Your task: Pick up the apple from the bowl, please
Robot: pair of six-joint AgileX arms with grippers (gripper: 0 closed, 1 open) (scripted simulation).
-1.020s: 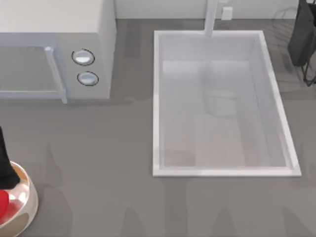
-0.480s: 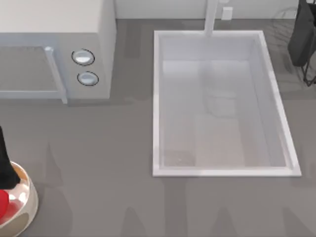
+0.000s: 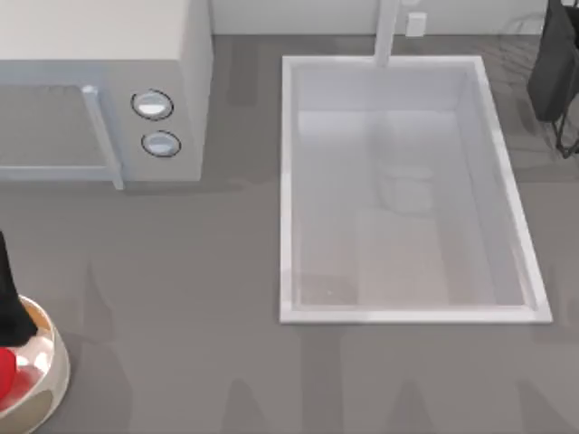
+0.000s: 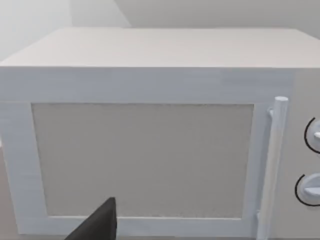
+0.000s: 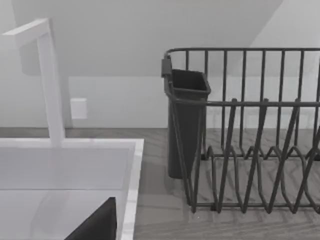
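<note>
Apple [image 3: 4, 372] is sitting in the bowl [image 3: 50, 380] at the table's near-left corner, so the pickup isn't done. Left claw [image 3: 7, 303] hangs right over the bowl's rim, can't tell its grip. Farther back: microwave [image 3: 99, 86], sink [image 3: 407, 190].
</note>
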